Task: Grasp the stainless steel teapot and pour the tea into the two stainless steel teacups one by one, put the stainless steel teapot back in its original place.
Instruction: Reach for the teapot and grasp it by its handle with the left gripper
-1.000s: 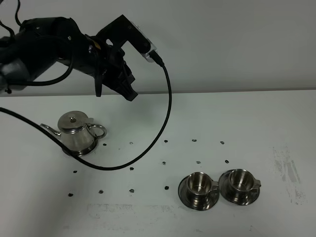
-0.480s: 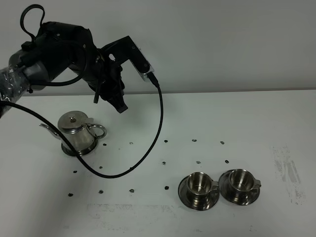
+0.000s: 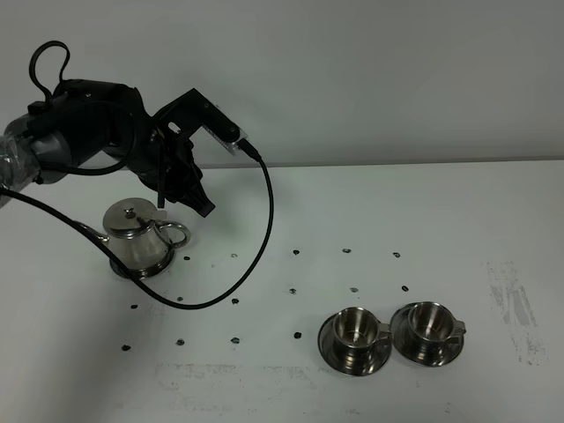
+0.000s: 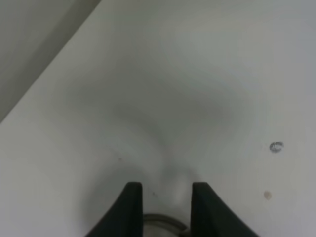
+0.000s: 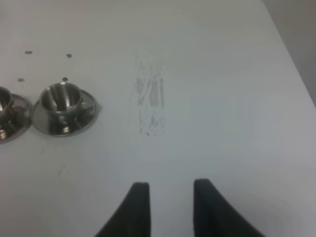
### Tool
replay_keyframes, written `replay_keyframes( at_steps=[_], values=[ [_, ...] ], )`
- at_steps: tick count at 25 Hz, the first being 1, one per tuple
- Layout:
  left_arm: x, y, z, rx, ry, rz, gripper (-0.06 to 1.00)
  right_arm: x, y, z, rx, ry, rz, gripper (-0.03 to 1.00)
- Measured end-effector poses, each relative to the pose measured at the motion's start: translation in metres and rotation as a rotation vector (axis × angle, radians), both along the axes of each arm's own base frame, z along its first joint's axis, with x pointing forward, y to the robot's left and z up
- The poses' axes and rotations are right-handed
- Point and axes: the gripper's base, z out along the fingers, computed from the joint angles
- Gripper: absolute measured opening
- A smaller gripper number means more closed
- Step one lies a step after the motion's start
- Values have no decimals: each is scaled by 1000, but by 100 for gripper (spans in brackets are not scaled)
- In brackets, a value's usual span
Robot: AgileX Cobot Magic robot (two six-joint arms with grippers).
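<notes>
Small shiny steel teapot w/ knobbed lid (image 3: 137, 236) stands at far left of white tabletop (image 3: 441, 229). Left hand (image 3: 201, 206) hovers just above-right of its loop handle, fingers spread, gripping nothing. Right hand (image 5: 165, 205) also spread, over tabletop near right steel teacup (image 5: 61, 101). Left steel teacup (image 3: 354, 328) sits beside it, both well apart from teapot.

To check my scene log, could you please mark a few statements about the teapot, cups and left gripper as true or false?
1. The teapot stands on the table with its lid on. True.
2. The left gripper is shut on the teapot. False: it is open and holds nothing.
3. The left cup and the right cup each sit on a saucer. True.
4. The teapot stands between the cups. False: it stands apart, far to their left.
</notes>
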Motion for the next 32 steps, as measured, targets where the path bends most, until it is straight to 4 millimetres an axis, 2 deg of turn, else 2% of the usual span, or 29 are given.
replay_keyframes(
  at_steps=[4,13,23,32],
  values=[
    [-1,-1,-4,-31,5,8,37,0,0,0,0,0,0,24],
    [2,3,-6,-76,6,71,38,0,0,0,0,0,0,24],
    [4,2,-36,-98,85,135,38,0,0,0,0,0,0,24],
    [0,3,-42,-82,148,142,38,0,0,0,0,0,0,24]
  ],
)
